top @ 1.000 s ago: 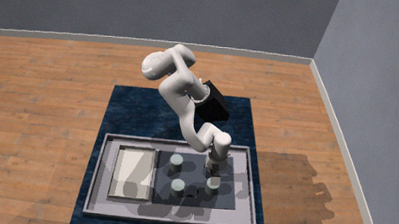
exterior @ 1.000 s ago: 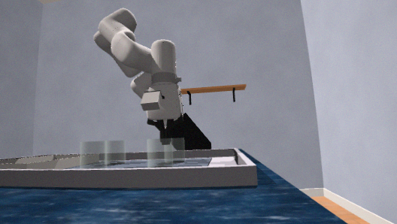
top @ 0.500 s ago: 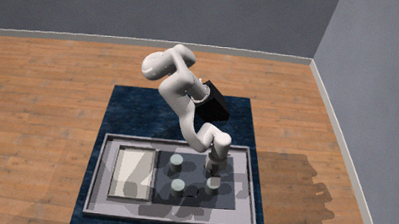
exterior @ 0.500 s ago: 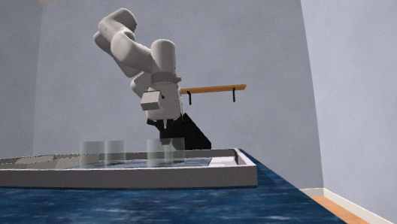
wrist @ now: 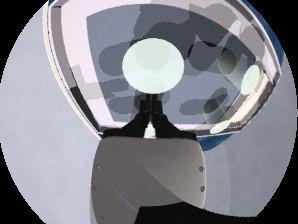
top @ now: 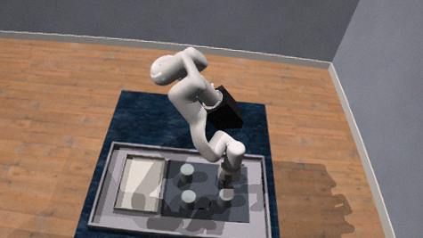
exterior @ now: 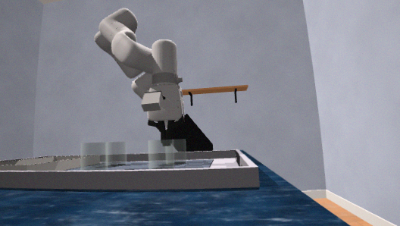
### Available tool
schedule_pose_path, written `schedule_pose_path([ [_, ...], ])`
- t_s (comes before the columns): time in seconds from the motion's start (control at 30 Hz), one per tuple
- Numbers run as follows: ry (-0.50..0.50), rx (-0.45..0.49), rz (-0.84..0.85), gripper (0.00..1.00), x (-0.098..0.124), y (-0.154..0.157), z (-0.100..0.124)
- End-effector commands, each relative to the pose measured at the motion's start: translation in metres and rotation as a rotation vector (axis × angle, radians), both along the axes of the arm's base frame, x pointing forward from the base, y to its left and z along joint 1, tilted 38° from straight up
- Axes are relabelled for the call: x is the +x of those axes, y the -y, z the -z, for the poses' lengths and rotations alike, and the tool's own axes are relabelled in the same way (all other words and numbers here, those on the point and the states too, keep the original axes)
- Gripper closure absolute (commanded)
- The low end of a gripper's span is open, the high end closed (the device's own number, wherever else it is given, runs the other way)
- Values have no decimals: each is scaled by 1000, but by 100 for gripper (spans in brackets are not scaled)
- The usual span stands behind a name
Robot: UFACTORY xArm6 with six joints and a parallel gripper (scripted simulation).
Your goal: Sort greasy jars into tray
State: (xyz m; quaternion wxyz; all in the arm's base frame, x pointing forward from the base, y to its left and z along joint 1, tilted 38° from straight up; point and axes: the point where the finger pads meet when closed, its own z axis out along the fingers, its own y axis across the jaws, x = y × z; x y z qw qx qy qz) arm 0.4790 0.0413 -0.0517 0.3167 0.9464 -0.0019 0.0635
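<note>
Three glass jars show on the dark drying mat [top: 208, 190] in the top view: back left [top: 187, 173], front left [top: 188, 200] and front right [top: 225, 198]. My wrist covers the back right spot there. In the exterior view all the jars stand upright, two at the left [exterior: 103, 153] and two at the right [exterior: 167, 152]. My gripper [top: 227, 178] is shut and empty, low over the mat's back right. In the wrist view its fingertips [wrist: 152, 115] sit right at the near edge of a jar [wrist: 153, 66]; I cannot tell if they touch.
The pale tray [top: 141, 183] lies left of the mat and holds no jar. A raised grey rim [top: 179, 231] runs around the steel table top. A black block [top: 225, 109] stands behind the table by the arm's base.
</note>
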Motion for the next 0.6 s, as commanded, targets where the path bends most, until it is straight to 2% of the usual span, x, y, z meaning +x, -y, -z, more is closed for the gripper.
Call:
schedule_pose_path([
  [0.0, 3, 2, -2, 100, 2, -1, -1],
  [0.57, 3, 2, -2, 100, 4, -1, -1],
])
